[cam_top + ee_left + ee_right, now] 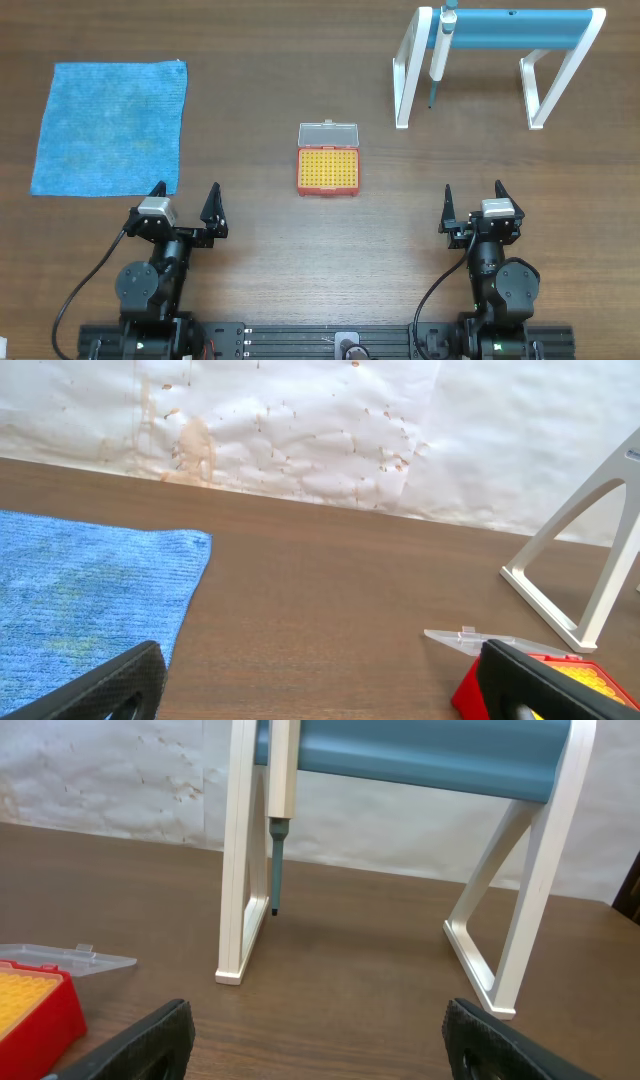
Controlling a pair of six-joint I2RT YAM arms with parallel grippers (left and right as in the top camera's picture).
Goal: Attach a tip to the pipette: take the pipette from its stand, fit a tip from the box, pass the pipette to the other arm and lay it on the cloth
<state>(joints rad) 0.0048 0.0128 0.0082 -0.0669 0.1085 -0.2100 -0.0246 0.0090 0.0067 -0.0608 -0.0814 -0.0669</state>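
Note:
The pipette [440,55] hangs upright at the left end of the white-and-blue stand [497,62] at the table's far right; its shaft [276,830] points down beside the stand's leg. A red tip box [327,170] with yellow tips and its clear lid open sits mid-table, its corner [30,1000] in the right wrist view. The blue cloth [110,128] lies flat at far left. My left gripper [186,205] is open near the front left, with nothing in it. My right gripper [474,204] is open at the front right, well short of the stand.
A white papered wall [320,430] rises behind the table's far edge. Bare brown table [320,250] lies between the grippers and the box. The stand's white legs [505,930] rest on the table ahead of the right gripper.

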